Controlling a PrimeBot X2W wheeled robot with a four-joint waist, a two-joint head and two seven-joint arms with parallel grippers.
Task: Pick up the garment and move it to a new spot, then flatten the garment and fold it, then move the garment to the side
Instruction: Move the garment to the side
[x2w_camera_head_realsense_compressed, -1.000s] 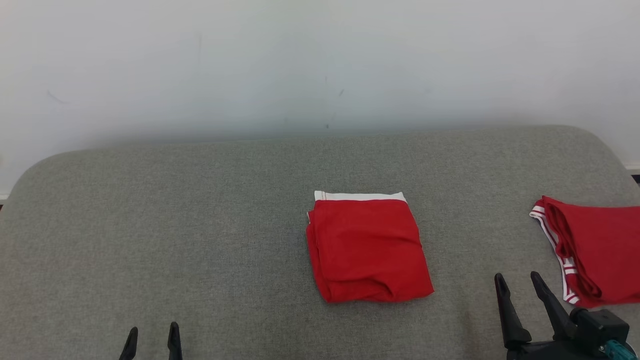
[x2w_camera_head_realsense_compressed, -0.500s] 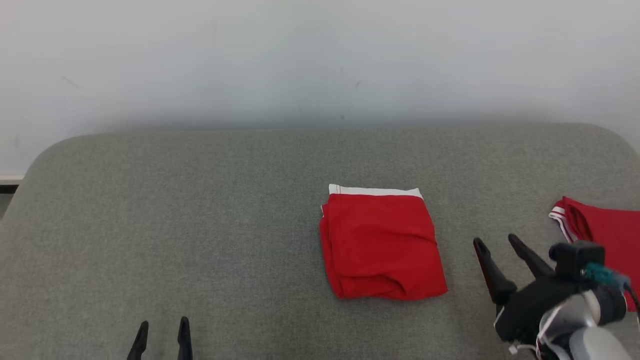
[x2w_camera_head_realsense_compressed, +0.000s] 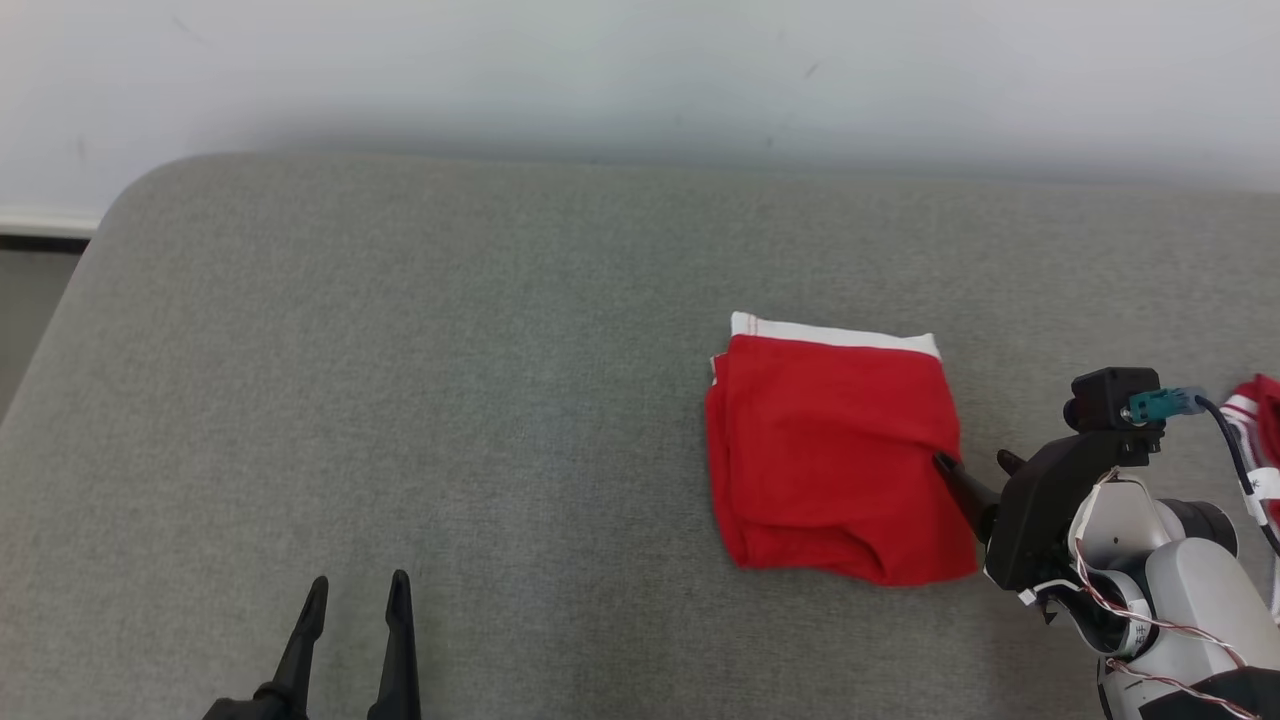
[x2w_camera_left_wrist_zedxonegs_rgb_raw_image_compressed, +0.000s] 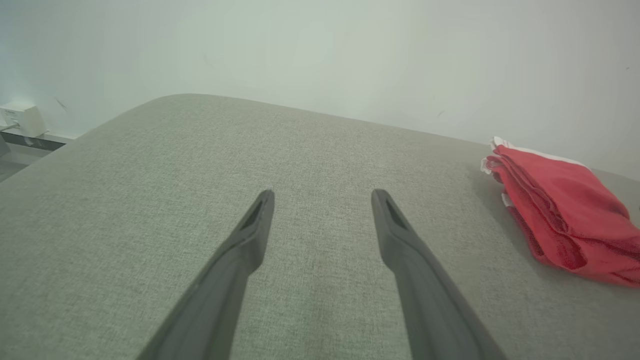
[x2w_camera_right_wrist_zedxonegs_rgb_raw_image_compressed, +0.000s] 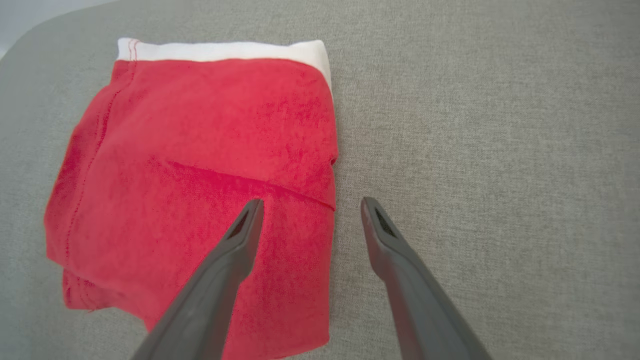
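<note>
Folded red garment (x2w_camera_head_realsense_compressed: 835, 450) lies right of centre on the grey cushion (x2w_camera_head_realsense_compressed: 400, 350), with its white waistband edge toward the wall (x2w_camera_head_realsense_compressed: 600, 70). Right hand (x2w_camera_head_realsense_compressed: 972, 460) is open and grips nothing. Its fingers straddle the garment's right edge, one above cloth and one above bare cushion; contact can't be told. Left hand (x2w_camera_head_realsense_compressed: 359, 580) is also open, near the front edge and well apart from the garment.

Risks:
- Closing here probably pinches only the top layers, so the fold could open on lifting.
- A one-sided grab may let the far side drag and bunch.
- The fingers could dig into the soft cushion.

A second red garment (x2w_camera_head_realsense_compressed: 1262, 400) sits at far right beside the right arm. A move that way could land on it or snag it.
</note>
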